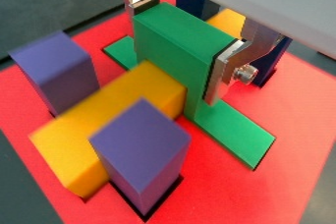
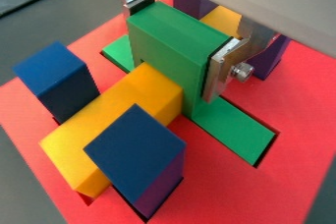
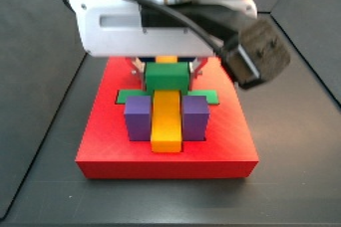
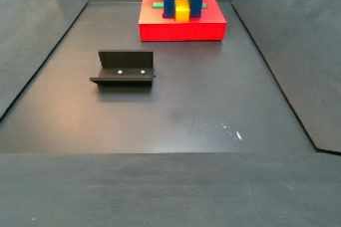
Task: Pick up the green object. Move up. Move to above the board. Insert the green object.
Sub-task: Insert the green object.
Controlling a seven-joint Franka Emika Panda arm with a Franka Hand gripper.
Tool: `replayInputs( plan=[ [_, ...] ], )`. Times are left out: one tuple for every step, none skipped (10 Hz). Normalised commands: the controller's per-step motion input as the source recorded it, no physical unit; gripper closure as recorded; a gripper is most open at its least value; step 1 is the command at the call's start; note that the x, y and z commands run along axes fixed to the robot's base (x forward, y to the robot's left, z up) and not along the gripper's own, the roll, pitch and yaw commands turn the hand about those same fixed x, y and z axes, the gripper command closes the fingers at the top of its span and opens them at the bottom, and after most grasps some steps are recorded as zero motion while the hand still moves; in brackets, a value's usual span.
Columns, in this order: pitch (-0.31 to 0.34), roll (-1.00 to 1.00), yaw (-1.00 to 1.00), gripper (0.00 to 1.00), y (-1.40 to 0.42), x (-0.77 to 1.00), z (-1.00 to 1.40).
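Observation:
The green object [image 1: 178, 56] stands on the red board [image 1: 302, 110], its tall middle block straddling the middle of the yellow bar [image 1: 112, 115]. Its low side legs lie in the board's slot. My gripper [image 1: 180, 46] is over it, and its silver fingers [image 1: 230, 71] press the two opposite sides of the middle block. Both wrist views show this; the green object [image 2: 178, 51] fills the gap of the gripper [image 2: 180, 43]. In a side view the gripper [image 3: 167, 67] hangs low over the green object [image 3: 167, 75] at the board's [image 3: 167, 161] middle.
Purple-blue blocks [image 1: 55, 66] [image 1: 141, 149] stand on either side of the yellow bar. The board [image 4: 184, 30] lies at the far end of the dark floor. The fixture [image 4: 123, 69] stands to its near left. Dark walls enclose the floor.

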Motion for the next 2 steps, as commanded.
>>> replayInputs(
  plan=[
    [-0.076, 0.15, -0.02, 1.00, 0.00, 0.00, -0.94],
    [0.000, 0.00, 0.00, 1.00, 0.00, 0.00, 0.00]
  ],
)
